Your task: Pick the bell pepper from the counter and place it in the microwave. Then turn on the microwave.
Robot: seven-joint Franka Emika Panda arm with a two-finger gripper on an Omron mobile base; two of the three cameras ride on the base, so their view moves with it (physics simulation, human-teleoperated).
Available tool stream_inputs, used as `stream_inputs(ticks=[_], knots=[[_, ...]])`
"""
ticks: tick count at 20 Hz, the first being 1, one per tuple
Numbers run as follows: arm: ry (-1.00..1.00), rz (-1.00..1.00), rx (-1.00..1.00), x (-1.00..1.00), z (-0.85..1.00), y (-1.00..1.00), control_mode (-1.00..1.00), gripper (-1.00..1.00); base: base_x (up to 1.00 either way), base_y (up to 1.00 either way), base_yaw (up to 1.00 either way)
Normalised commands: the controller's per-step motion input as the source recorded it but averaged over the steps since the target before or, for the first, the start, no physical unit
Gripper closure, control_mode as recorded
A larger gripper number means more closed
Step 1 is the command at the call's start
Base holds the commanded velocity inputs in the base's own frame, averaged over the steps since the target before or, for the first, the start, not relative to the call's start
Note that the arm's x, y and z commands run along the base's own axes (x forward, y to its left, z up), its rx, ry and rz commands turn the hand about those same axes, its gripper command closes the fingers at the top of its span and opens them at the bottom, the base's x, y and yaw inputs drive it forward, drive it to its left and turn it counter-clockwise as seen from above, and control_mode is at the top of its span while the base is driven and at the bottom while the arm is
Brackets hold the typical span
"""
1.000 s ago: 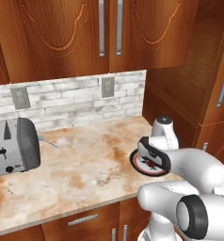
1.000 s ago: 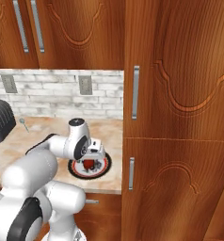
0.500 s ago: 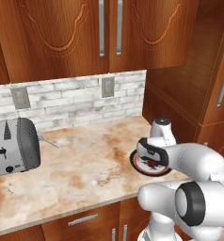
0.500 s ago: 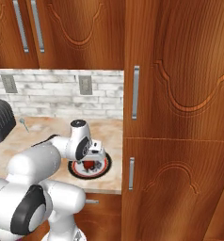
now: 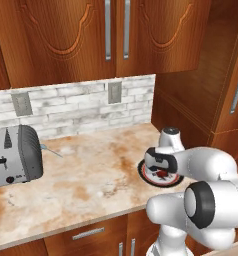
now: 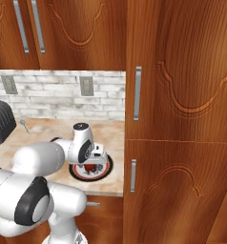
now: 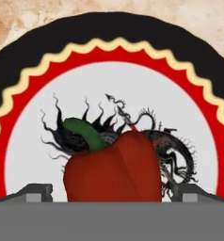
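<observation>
Bell pepper (image 7: 113,164) now sits between the wide-open gripper (image 7: 112,192) as the hand's dropped closer over the plate (image 7: 20,89), so grabbing looks next.

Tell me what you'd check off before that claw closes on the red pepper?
1. Bell pepper sits between the two finger tips: ok, one tip shows on each side in the hand view.
2. Gripper open wide enough: ok.
3. Pepper rests on the plate, on the counter: ok.
4. Gripper low enough to grasp the body, not the green stem: cannot tell.
5. Nothing else crowding the pepper: ok; the toaster stands far off.
6. Microwave door open and ready: cannot tell.
</observation>
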Motion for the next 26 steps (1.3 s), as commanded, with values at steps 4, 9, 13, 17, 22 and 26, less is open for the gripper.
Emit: stream_inputs(ticks=[4,9,13,17,22,26], knots=[[0.00,0.00,0.00,0.00,-0.18,0.00,-1.00,-1.00,0.00,0.00,0.00],[0.00,0.00,0.00,0.00,-0.20,0.01,-1.00,1.00,0.00,0.00,0.00],[0.00,0.00,0.00,0.00,-0.15,0.00,-1.00,1.00,0.00,0.00,0.00],[0.00,0.00,0.00,-0.03,-0.06,0.00,-1.00,1.00,0.00,0.00,0.00],[-0.07,0.00,-0.02,-0.18,0.08,0.09,-1.00,1.00,0.00,0.00,0.00],[-0.08,0.00,0.00,-0.12,0.31,0.01,-1.00,1.00,0.00,0.00,0.00]])
